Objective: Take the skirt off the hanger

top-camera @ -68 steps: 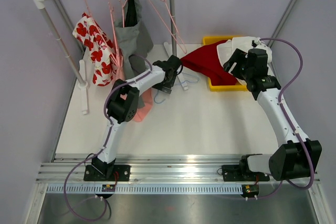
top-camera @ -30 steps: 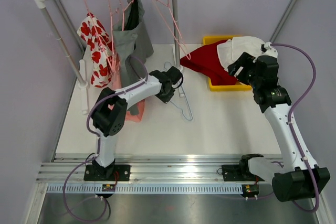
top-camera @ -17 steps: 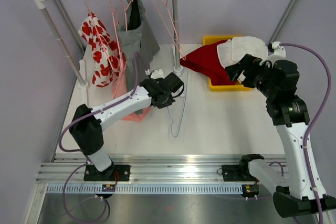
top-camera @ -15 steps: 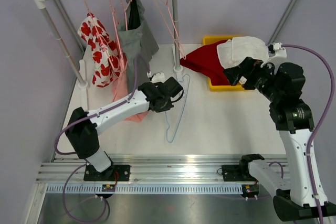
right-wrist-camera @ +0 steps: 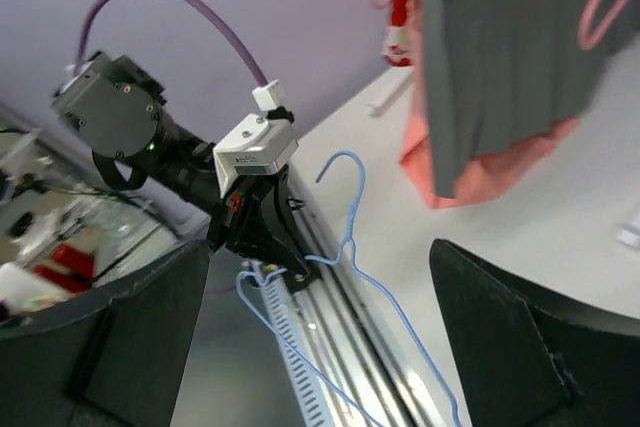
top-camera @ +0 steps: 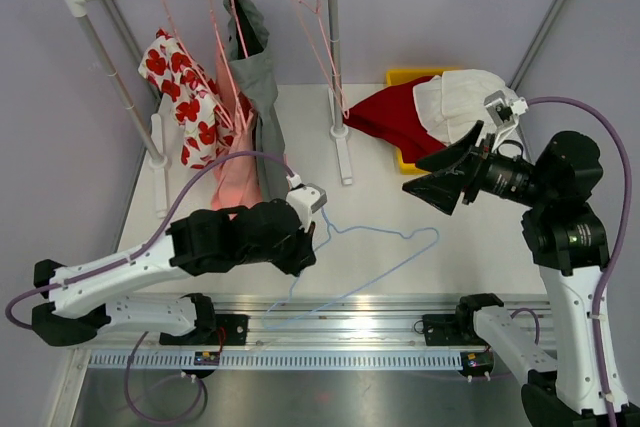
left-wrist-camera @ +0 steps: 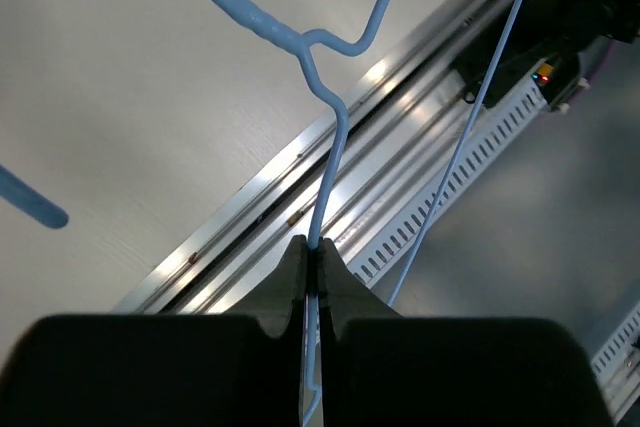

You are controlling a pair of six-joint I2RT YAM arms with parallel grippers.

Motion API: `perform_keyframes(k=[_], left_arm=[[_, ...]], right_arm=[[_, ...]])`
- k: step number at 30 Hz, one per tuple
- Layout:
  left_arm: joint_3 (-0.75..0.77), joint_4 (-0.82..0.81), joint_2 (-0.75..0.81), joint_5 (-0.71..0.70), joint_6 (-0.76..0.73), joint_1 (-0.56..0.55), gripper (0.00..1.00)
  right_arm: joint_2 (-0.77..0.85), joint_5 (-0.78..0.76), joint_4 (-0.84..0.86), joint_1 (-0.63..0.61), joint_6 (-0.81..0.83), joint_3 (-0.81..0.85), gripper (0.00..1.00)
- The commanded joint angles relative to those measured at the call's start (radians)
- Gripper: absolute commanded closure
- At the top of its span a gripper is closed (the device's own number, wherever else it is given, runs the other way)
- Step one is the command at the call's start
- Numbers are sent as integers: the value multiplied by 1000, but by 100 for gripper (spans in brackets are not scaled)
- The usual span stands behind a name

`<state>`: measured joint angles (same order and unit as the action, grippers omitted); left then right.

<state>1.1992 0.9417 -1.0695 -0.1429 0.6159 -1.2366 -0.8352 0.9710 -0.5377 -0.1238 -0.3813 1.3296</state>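
**A:** The left gripper (left-wrist-camera: pixel 312 252) is pinched tight on the wire of the blue hanger (left-wrist-camera: pixel 333 167), just below the twist of its neck. Out past the fingertips the wire is bare. Its frame reaches toward the right gripper's side, low over the front rail (top-camera: pixel 350 312).

**B:** And the right gripper (top-camera: pixel 425 175)?

**A:** Spread wide and holding nothing, raised off the table and turned toward the left one. Just beyond it, on the side away from the arm bases, sits the yellow bin (top-camera: pixel 405 75). A red garment (top-camera: pixel 385 112) spills over its rim, and a white garment (top-camera: pixel 455 97) is heaped on top.

**B:** So where's the skirt?

**A:** Off the hanger, I'd judge, and probably one of those two at the bin. I can't say which, because both are crumpled and no waistband shows.

**B:** What step is in hand, then?

**A:** The removal itself looks done. What's left is parking the bare hanger. The left arm would need to bring it to the open right gripper, then let go once that has closed on it. It should mind that the long wire doesn't catch the rail.

**B:** Anything else unclear?

**A:** The left wrist view shows the jaw tips and a stretch of wire. Most of the frame runs out of the picture. The bin lies outside the right wrist view.
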Motion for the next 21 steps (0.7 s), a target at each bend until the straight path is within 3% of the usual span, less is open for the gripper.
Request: perform_keyframes(k=[1,9,16,20,21], left_arm=[[75,-70,48,103,-111,-40,100],[247,-70,-12,137,-203,-46,100],[456,-38,-133,183,-303,-46,100],[517,-29,-159,174,-329,-46,100],[520,-27,-161,171,-338,-47,100]], right_arm=[[-21,277,152,-30,-155,-59,1],[-30,356,116,-125,-154,-76,0],[-45,310,30,-194,-90,-122,1],[-44,305,18,-208,-80,-127,13],[-44,302,18,-208,-80,-127,31]])
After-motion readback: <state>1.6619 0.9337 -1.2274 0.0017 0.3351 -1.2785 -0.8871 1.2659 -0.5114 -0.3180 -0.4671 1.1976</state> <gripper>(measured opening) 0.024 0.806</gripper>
